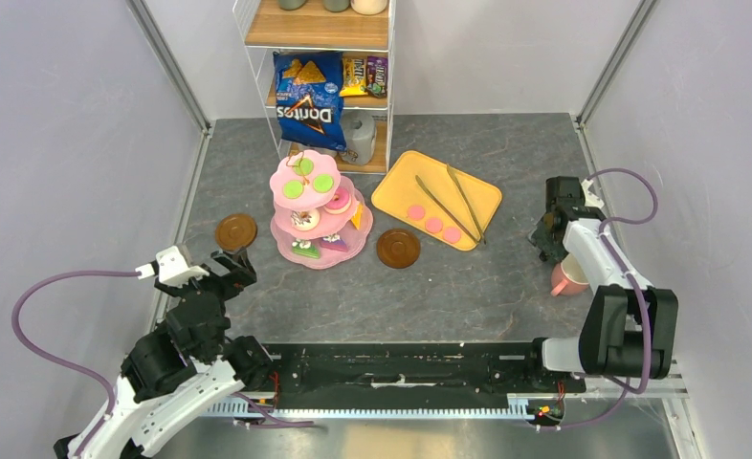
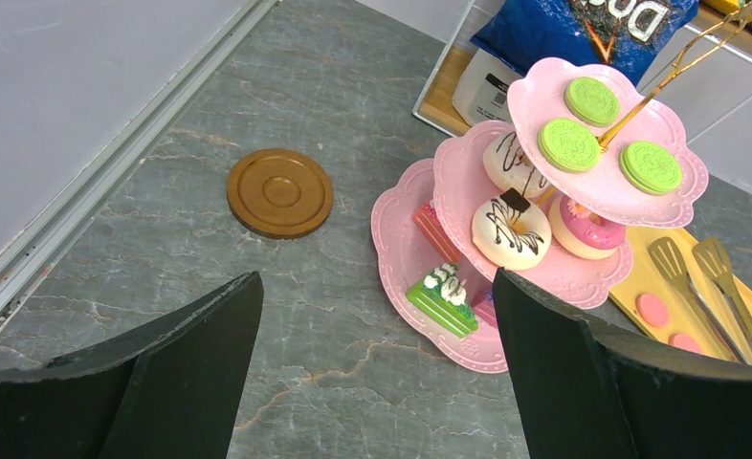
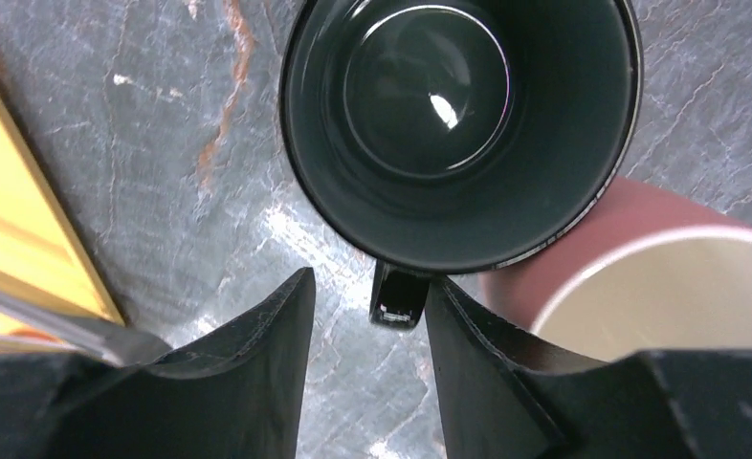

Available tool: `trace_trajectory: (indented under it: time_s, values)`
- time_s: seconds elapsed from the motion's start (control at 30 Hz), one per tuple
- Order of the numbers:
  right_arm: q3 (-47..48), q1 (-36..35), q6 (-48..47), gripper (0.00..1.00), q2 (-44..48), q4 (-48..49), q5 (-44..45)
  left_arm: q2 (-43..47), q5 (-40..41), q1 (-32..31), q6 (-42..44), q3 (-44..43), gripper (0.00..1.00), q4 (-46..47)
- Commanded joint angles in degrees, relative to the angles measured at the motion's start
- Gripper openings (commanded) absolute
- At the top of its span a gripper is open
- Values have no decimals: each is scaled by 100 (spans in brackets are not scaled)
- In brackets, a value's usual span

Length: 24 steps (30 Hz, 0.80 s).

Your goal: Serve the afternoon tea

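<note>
1. L claw [image 2: 377, 287]: spread wide, holds nothing. Hangs above the grey table [image 1: 468, 287], lower left of top view.
2. R claw [image 3: 367, 287]: part-spread, one finger each side of the handle of the dark-green mug [image 3: 458, 124]. Gap visible betw. handle & frame-left finger. Frame-right finger sits at the handle's edge, contact not certain. No pinch seen.
3. Dark-green mug: upright on table at right side of top view, mostly hidden there under R claw. Wrist view looks straight down into it, handle pointing to bottom of frame.
4. Pink mug [image 1: 569, 278]: upright, just beside dark-green mug, to its lower right in both views. Touching or not: cannot tell.
5. Stand [image 1: 320, 212]: pink, 3 tiers, centre of top view, just below the shelf unit [image 1: 320, 29].
   - Top tier: 3 green macarons [image 2: 568, 143].
   - Mid tier: white donuts w/ dark drizzle [image 2: 511, 232] & a pink donut [image 2: 583, 225].
   - Bottom tier: cake slices, incl. a green cake slice [image 2: 442, 298] at the rim.
6. Left saucer [image 1: 235, 231]: brown, flat on table, left of stand, near L claw & apart from it.
7. Right saucer [image 1: 398, 248]: brown, flat on table, lower right of stand, just below the tray.
8. Tray [image 1: 487, 191]: yellow, right of stand. On it lie metal tongs [image 1: 453, 201] & 3 pink macarons [image 1: 433, 225] in a row along its lower edge.
9. Chip bag [image 1: 309, 100]: blue, on the shelf unit, upper centre of top view.
</note>
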<state>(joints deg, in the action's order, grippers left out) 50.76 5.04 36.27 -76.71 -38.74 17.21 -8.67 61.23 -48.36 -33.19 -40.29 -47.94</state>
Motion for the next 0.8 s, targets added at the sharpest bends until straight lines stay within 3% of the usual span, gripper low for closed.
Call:
trace_trajectory:
  time_s: [0.0, 0.3, 0.77]
  values:
    - [-34, 22, 156, 52, -286, 570, 348, 48, 117, 25, -172, -128, 96, 13]
    - [-23, 19, 51, 45, -693, 789, 582, 75, 112, 28, -184, -126, 96, 8]
    - [112, -180, -542, 0, -90, 768, 592, 75, 137, 41, -182, -115, 96, 13]
